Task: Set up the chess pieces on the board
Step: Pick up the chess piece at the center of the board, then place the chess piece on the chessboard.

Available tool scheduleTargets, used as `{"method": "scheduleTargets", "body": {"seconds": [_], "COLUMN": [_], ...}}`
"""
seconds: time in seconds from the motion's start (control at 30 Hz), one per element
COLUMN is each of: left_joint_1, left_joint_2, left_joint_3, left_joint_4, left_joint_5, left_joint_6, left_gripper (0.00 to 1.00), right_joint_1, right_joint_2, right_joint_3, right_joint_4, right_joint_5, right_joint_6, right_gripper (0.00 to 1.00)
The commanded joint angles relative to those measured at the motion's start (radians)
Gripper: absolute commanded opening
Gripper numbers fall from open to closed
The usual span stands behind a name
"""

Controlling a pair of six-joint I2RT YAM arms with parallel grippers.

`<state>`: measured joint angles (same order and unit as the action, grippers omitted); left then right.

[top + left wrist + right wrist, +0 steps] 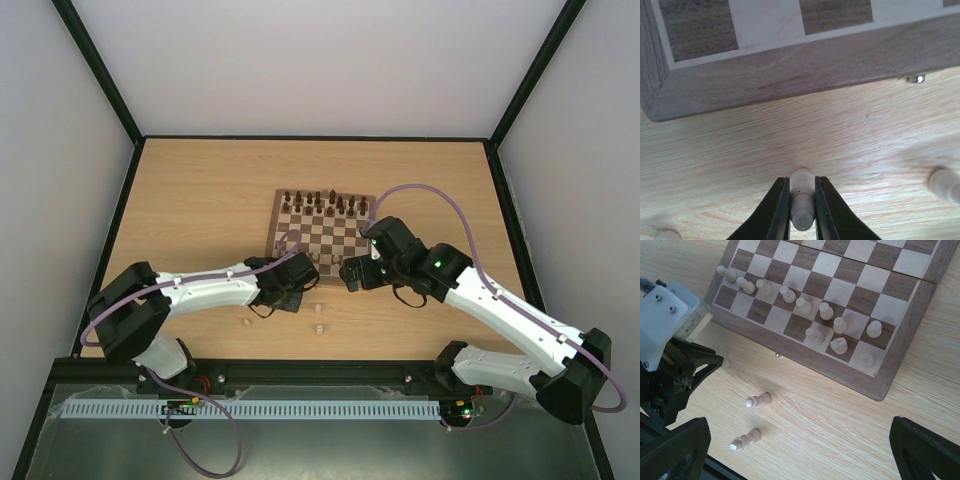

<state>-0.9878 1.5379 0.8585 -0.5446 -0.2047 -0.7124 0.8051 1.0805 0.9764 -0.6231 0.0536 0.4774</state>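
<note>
Presently, the plain light-wood tabletop (200,200) is being occupied centrally by the square wooden chessboard with dark brown and cream squares and a brown frame (276,222). Dark brown chess pieces (325,203) are standing along its far edge. Both arms are being held over the near edge of the chessboard.

The right gripper (800,425) is being held wide apart and empty above the tabletop, just beside the frame. The left gripper (802,186) is being held narrow, clamped on one small pale light-wood chess piece (802,212) just off the board, near its corner. Whether the piece is being lifted or is resting on the tabletop cannot be told.

Risks are being noted as follows.
- The held piece is being gripped with its long axis in line with the fingers (780,210), one end pointing toward the tabletop and the rounded end back toward the wrist. Set down so, it is judged likely to be stood rather than laid flat or toppled.
- So slim and round a body is judged liable to pivot or slip.
- The raised frame is lying directly ahead and could be clipped.
- The row of standing pale pawns (802,305) and the neighbouring right gripper are being exposed to contact on approach.
- Two loose pale pieces (758,400) are standing upright on the tabletop and could be knocked over.
</note>
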Motion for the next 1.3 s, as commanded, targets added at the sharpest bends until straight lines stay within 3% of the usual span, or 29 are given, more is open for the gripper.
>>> {"method": "scheduleTargets", "body": {"seconds": [0.0, 0.4, 0.57, 1.27], "left_joint_1": [-0.005, 0.048, 0.089, 0.120], "left_joint_2": [0.005, 0.055, 0.124, 0.221], "left_joint_3": [0.031, 0.327, 0.422, 0.447], "left_joint_4": [-0.037, -0.275, -0.299, -0.215], "left_joint_5": [0.007, 0.027, 0.023, 0.010], "left_joint_6": [0.011, 0.163, 0.221, 0.249], "left_gripper": [0.10, 0.11, 0.11, 0.11], "right_joint_1": [-0.002, -0.002, -0.002, -0.004], "right_joint_2": [-0.015, -0.043, -0.042, -0.015], "right_joint_3": [-0.013, 0.001, 0.008, 0.010], "right_joint_4": [-0.028, -0.041, -0.047, -0.047], "right_joint_5": [0.007, 0.023, 0.044, 0.099], "right_joint_6": [-0.014, -0.011, -0.012, -0.008], "right_gripper": [0.99, 0.99, 0.99, 0.99]}}
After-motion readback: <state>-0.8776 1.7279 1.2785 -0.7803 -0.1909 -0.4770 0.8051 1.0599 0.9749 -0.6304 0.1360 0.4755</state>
